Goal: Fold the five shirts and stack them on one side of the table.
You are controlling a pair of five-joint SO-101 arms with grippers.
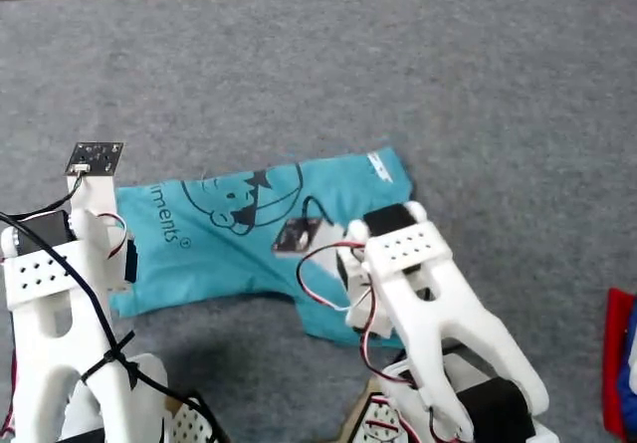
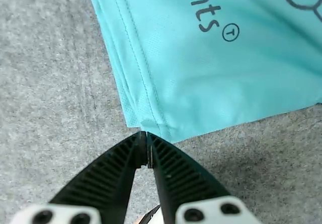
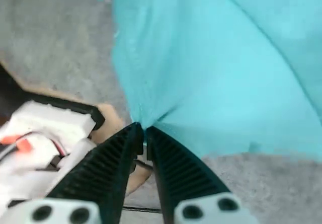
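On the left, closed tight on the near left hem corner of the teal printed fabric shirt (image 1: 229, 234): left gripper (image 2: 145, 143), seemingly pinning that corner ready to lift for a fold. Further right, clamped on a puckered bit of the same shirt's near right edge: right gripper (image 3: 142, 133), probably so as to tug that edge straight. Lies spread across the near middle of the grey felt counter (image 1: 398, 75), well apart from a red and blue cloth pile (image 1: 622, 363) at the right edge.
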